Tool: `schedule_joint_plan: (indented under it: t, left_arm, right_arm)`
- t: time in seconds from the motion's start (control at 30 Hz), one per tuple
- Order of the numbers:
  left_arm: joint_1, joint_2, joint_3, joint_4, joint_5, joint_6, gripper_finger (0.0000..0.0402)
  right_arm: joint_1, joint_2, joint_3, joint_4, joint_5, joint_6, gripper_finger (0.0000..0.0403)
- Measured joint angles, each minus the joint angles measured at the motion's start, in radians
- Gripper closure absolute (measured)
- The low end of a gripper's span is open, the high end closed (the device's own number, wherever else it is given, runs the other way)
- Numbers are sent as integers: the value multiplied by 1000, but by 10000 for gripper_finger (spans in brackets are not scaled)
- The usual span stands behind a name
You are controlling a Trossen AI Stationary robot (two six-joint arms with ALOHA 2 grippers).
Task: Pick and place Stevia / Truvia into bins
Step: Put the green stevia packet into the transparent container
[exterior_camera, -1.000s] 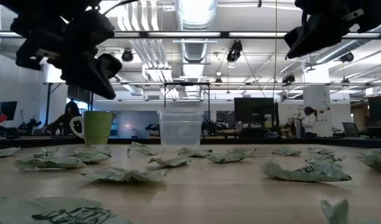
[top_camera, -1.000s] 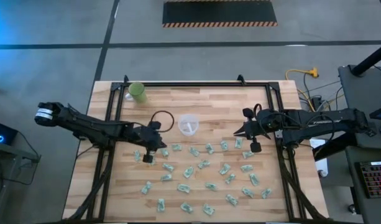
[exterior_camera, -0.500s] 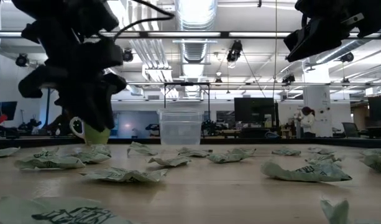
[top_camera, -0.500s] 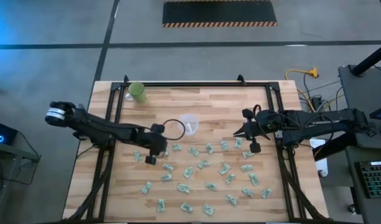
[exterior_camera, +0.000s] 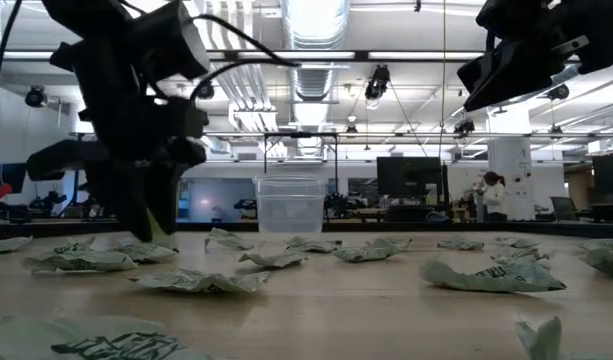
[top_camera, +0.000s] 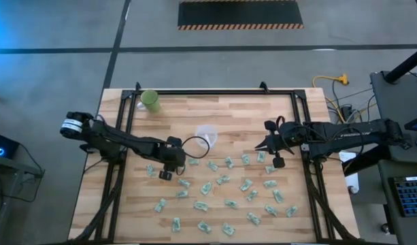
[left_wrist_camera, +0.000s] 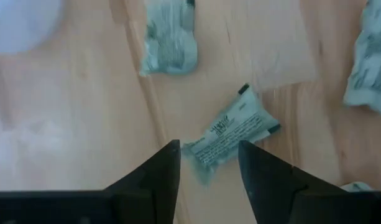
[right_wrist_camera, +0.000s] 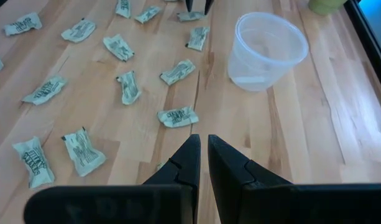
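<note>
Many small pale green and white Stevia packets (top_camera: 225,180) lie flat over the near half of the wooden table. The bin, a clear round cup (top_camera: 206,135), stands upright near the middle, and shows in the right wrist view too (right_wrist_camera: 268,50). My left gripper (left_wrist_camera: 207,160) is open, points steeply down and hangs low over one packet (left_wrist_camera: 232,129). Its fingertips stand on either side of that packet's near end. In the high view it is left of the cup (top_camera: 170,165). My right gripper (right_wrist_camera: 202,149) is shut, holds nothing and hovers right of the cup (top_camera: 268,143).
An opaque light-green cup (top_camera: 151,100) stands at the far left corner. A black metal frame (top_camera: 215,92) borders the table's far edge and sides. Packets crowd the near half, and bare wood (top_camera: 242,112) lies beyond the clear cup.
My left gripper has sunk toward the table and gone a little toward its right edge, over the packets. It has tipped from a shallow slant to point steeply down. The packets and the clear cup have kept their places.
</note>
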Motion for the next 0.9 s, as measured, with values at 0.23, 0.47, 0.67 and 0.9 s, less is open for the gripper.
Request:
schedule_joint_plan:
  t: [0.23, 0.47, 0.67, 0.9]
  left_arm:
    - [0, 43, 16, -5, 7, 0, 263]
    - [0, 15, 15, 0, 12, -1, 353]
    - [0, -3, 15, -9, -4, -26, 394]
    - [0, -101, 58, -20, -226, -28, 401]
  right_arm:
    - [0, 0, -11, 15, 0, 3, 380]
    - [0, 0, -11, 16, 0, 3, 380]
    - [0, 0, -11, 16, 0, 3, 380]
    - [0, 0, -11, 16, 0, -1, 380]
